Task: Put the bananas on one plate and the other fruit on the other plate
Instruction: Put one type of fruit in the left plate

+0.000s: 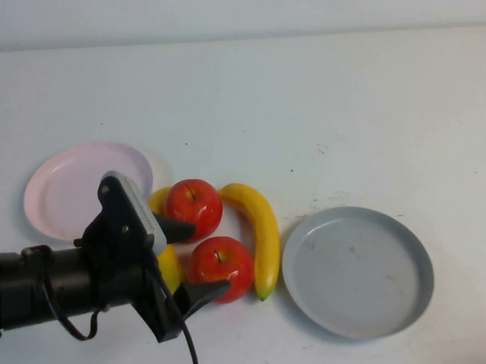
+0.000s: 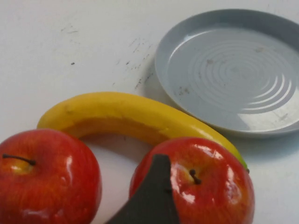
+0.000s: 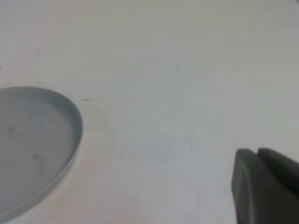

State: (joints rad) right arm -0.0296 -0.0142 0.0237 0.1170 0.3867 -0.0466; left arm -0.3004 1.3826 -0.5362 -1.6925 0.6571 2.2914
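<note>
Red and yellow crowd the middle of the white table point(image 1: 320, 91) in the high view; 2 apples, the far apple point(image 1: 193, 208) and the near apple point(image 1: 221, 263), touching or nearly so; 1 long banana point(image 1: 259, 229) curving just beside them on the side of the grey-blue plate point(image 1: 358, 271), its tip close to that rim; a second banana point(image 1: 169, 264) mostly hidden under the left arm; pink plate point(image 1: 71, 189) bare, just beyond the left arm; left gripper point(image 1: 194, 259) spread wide, 1 finger by the far apple, the other by the near apple, nothing held; neither plate filled yet, so sorting seems barely begun.

From the left wrist: 1 dark fingertip point(image 2: 152, 196) across the near apple's front, far apple beside it, long banana arching behind both, grey-blue plate empty beyond.

From the right wrist: only a plate edge and bare table; right gripper point(image 3: 259, 184) closed tight, parked well clear.

Likely in hand: reaching for an apple; next, probably, centre the jaws on 1 apple, close, lift, carry to the pink plate without nudging the neighbours.
</note>
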